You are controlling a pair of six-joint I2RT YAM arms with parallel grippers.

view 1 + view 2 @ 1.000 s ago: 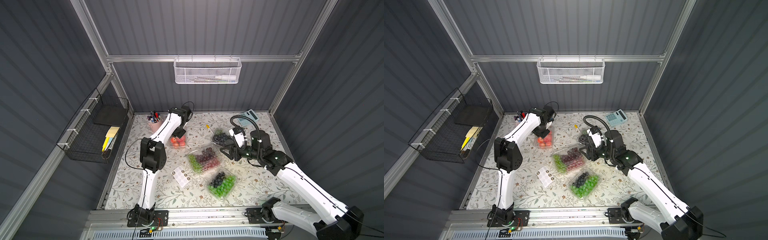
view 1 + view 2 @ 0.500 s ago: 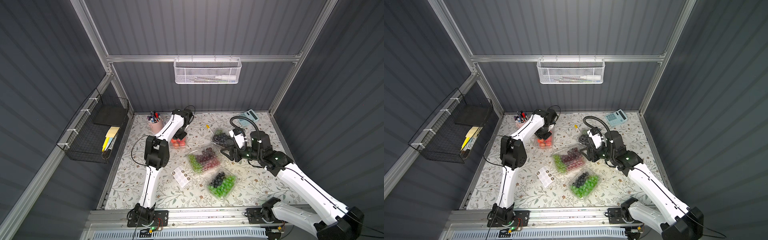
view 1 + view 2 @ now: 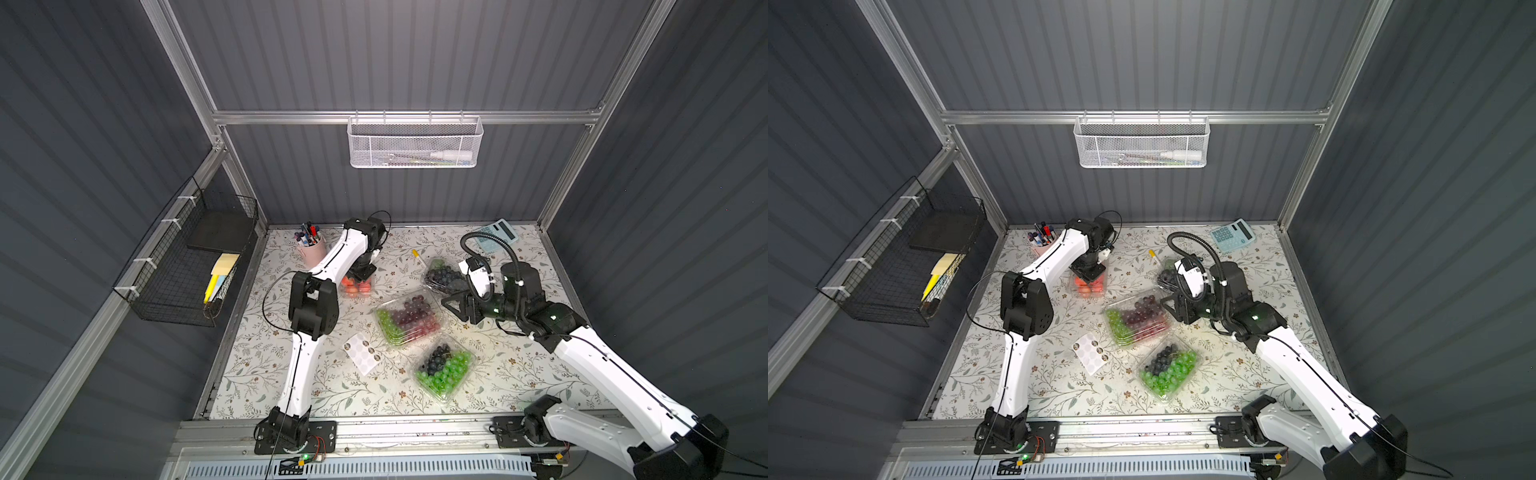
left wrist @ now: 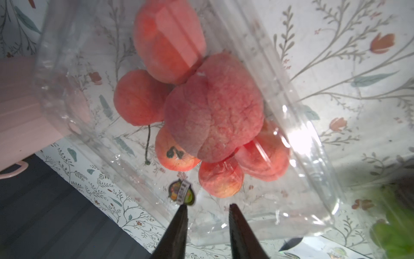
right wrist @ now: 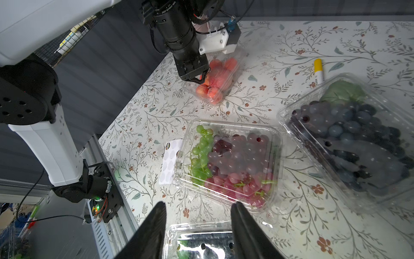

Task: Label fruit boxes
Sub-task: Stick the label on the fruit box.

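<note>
I can pass over bare tablecloth (image 3: pixel 519 365) lower right in a top view; the red grape box (image 3: pixel 409 318) blocks the centre.

The grape box (image 3: pixel 409 320) sits in the middle, peach box (image 3: pixel 357 287) behind-left, blueberry box (image 3: pixel 442 276) behind-right, grape-and-berry box (image 3: pixel 444 368) in front.

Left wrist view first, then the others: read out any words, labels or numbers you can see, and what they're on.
No text can be read anywhere.
Sticker on the peach box: print too blurred.
Camera lens, seen in the right wrist view: white lettering, too small.
Calculator: keys too small.
Sticker sheet: stickers too small.
</note>
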